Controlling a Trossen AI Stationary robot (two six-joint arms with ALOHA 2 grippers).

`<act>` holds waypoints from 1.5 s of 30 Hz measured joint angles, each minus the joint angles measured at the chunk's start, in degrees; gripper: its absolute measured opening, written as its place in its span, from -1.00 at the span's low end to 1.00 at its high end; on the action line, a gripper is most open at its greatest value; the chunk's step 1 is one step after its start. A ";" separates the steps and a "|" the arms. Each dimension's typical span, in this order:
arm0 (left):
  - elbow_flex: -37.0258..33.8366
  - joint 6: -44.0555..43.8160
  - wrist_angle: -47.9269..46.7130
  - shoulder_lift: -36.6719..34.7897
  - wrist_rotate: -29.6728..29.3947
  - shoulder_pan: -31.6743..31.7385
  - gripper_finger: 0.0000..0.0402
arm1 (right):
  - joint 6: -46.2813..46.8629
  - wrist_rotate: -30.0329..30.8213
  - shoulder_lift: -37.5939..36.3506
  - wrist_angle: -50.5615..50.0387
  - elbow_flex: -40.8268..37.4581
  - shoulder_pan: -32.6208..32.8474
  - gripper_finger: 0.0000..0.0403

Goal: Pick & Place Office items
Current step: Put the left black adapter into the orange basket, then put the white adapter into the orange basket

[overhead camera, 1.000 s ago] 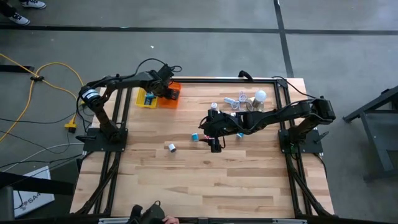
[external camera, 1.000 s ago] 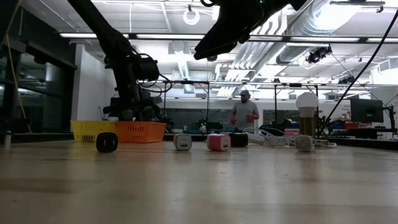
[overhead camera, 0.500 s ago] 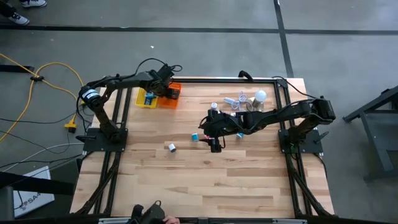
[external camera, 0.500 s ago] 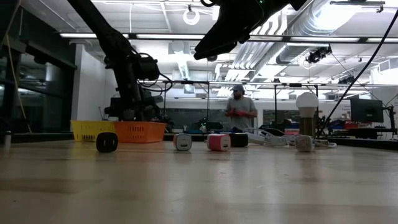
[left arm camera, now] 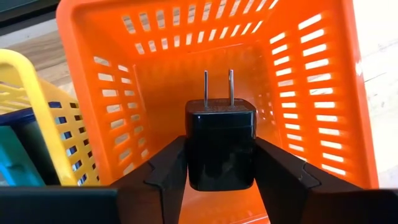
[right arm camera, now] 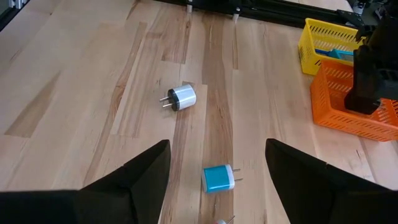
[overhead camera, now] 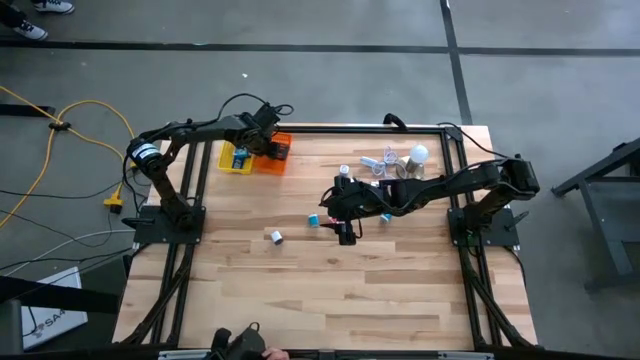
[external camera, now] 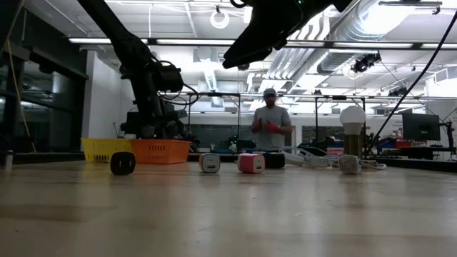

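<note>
Hanging over the orange basket (left arm camera: 298,93), the left gripper (left arm camera: 219,163) pinched a black plug (left arm camera: 219,149), prongs pointing straight into the basket — visible only in its wrist view. Farther right, the right gripper (right arm camera: 216,169) stood spread above a blue plug (right arm camera: 217,178) mid-table.

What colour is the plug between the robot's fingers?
Black plug, over the orange basket; left wrist view shows it best.

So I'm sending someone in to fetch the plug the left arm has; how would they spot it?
Find the orange basket beside the yellow basket at the table's far left corner. Above it, the left gripper holds a black plug: the only black one off the table, two prongs pointing into the basket.
</note>
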 joint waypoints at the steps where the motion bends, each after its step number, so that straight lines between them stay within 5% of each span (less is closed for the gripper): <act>1: 0.00 0.01 0.00 0.00 0.03 0.00 -0.16 | 0.00 0.00 0.00 0.00 0.00 -0.01 0.24; 29: 0.68 1.29 0.53 -0.02 1.09 0.00 -0.11 | 0.00 -0.01 0.00 0.00 -0.01 0.00 0.24; 45: 1.16 2.91 -2.25 -8.20 0.17 -1.76 -0.11 | 0.00 -0.01 0.00 0.00 0.00 0.01 0.24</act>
